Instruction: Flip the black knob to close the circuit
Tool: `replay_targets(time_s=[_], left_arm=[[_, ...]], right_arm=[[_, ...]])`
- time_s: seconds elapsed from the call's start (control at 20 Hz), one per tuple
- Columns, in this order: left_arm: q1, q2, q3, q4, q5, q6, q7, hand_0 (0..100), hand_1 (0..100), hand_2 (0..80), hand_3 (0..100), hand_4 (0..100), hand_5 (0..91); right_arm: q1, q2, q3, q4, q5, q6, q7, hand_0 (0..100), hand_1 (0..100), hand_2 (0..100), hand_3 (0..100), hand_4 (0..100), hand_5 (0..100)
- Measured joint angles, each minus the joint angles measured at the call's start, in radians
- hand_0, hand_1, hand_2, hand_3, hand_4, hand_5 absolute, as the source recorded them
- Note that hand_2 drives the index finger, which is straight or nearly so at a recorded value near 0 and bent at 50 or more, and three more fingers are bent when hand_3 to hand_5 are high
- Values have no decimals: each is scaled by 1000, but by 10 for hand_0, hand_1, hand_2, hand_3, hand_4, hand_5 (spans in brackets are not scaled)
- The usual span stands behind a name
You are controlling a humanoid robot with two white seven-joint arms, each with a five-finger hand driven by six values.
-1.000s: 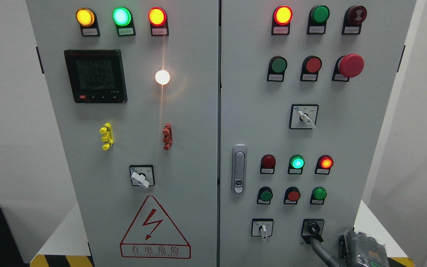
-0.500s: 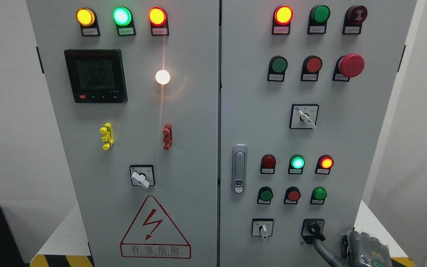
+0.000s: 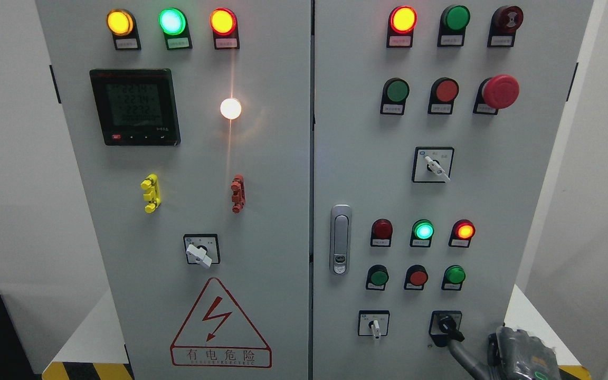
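The black knob sits in a black square frame at the bottom right of the grey cabinet's right door. Its handle points down to the right. My right hand comes in at the bottom right corner and is mostly cut off by the picture's edge. A grey part of it reaches up to just under the knob's lower end. I cannot tell whether it touches the knob. My left arm is out of view.
A white-handled selector sits left of the knob. Above it are green and red push buttons and lit lamps. A door latch, a red mushroom button and a white ledge are nearby.
The right hand has shifted slightly right. The knob's handle has turned a little, now pointing more to the lower right.
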Motion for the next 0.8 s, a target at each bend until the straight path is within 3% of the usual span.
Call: replay_targets(time_s=[0.8], left_arm=[[0,0,0,0,0,0,-1,120,556,0,0,0,0]], right_arm=[[12,1,23,-23,-28,-1,-9,0,0,923,1000,984,992]])
